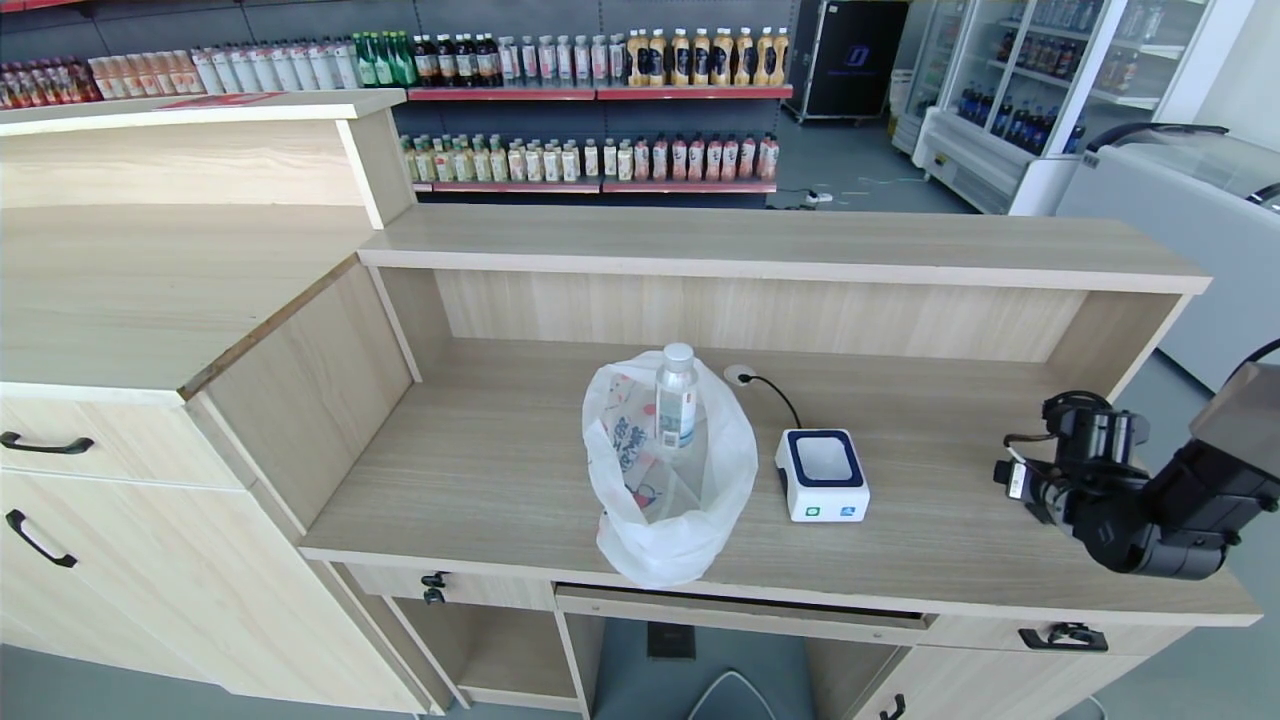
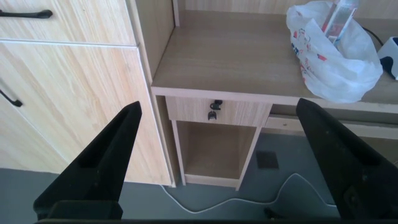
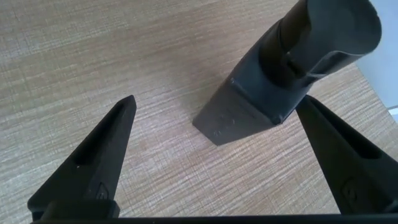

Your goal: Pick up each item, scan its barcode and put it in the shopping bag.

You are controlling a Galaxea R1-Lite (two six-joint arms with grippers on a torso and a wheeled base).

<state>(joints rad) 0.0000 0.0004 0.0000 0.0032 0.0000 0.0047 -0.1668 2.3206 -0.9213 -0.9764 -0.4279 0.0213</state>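
Note:
A white plastic shopping bag (image 1: pixel 690 530) stands open on the wooden counter (image 1: pixel 500 470). Inside it is a clear water bottle (image 1: pixel 676 400). Just right of the bag sits the white and blue barcode scanner (image 1: pixel 822 475), with its cable running back. My right arm (image 1: pixel 1100 500) hovers over the counter's right end. Its gripper (image 3: pixel 217 102) is open above the wood, and a dark grey object (image 3: pixel 292 62) that I cannot identify lies just beyond the fingers. My left gripper (image 2: pixel 217 109) is open and empty, low in front of the counter, left of the bag (image 2: pixel 336 56).
A raised ledge (image 1: pixel 780 245) runs along the counter's back and a taller cabinet (image 1: pixel 150 290) stands on the left. Under the counter's front edge are a drawer with a key (image 2: pixel 213 111) and an open cubby (image 2: pixel 214 149). Drink shelves line the far wall.

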